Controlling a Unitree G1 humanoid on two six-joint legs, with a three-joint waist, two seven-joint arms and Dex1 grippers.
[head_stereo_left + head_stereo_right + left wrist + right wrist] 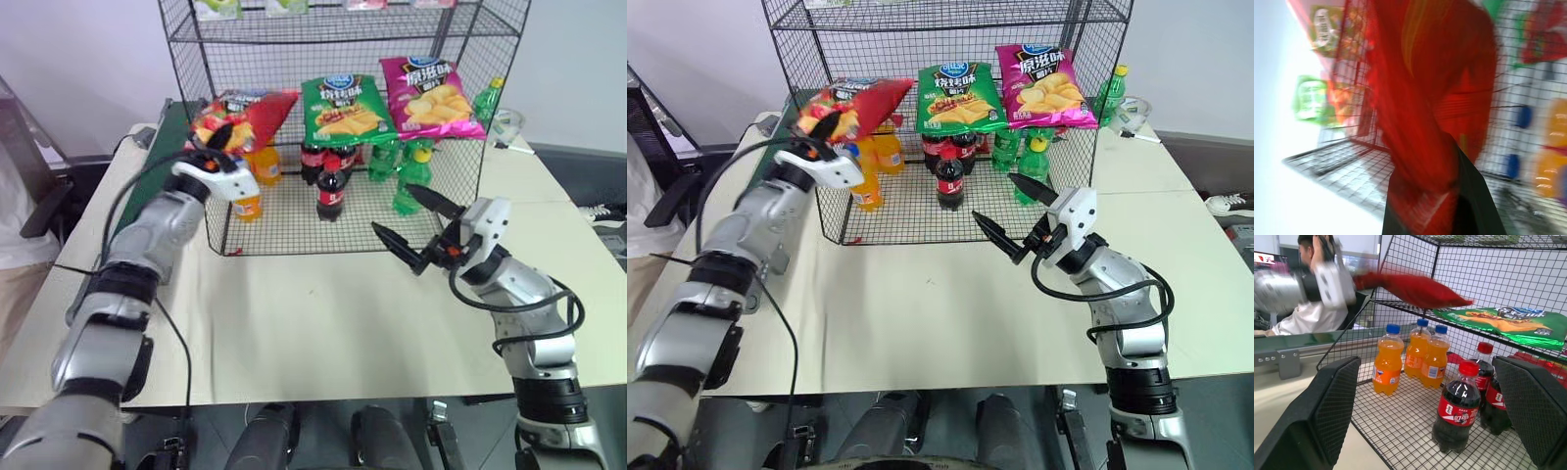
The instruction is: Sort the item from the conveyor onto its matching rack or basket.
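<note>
- Right now the left gripper [217, 137] is clamped tight on the red chip bag [247, 113], up at ten o'clock in the head view, and the bag hangs at the left front corner of the black wire rack [460, 176].
- Its far end pokes in over the rack's middle shelf, just beside the green chip bag [343, 110]; the magenta chip bag [431, 96] lies further along at one o'clock.
- Down on the bottom tier stand orange soda bottles [1387, 360], cola bottles [1458, 413] and green bottles [411, 176].
- Over at three o'clock the right gripper [416, 223] hovers above the tabletop [294, 333] just in front of the rack, its fingers spread wide with nothing between them.
- At nine o'clock the dark-green conveyor [168, 122] runs beside the rack, partly behind the left arm.
- Past the conveyor, a person [1303, 308] sits.
</note>
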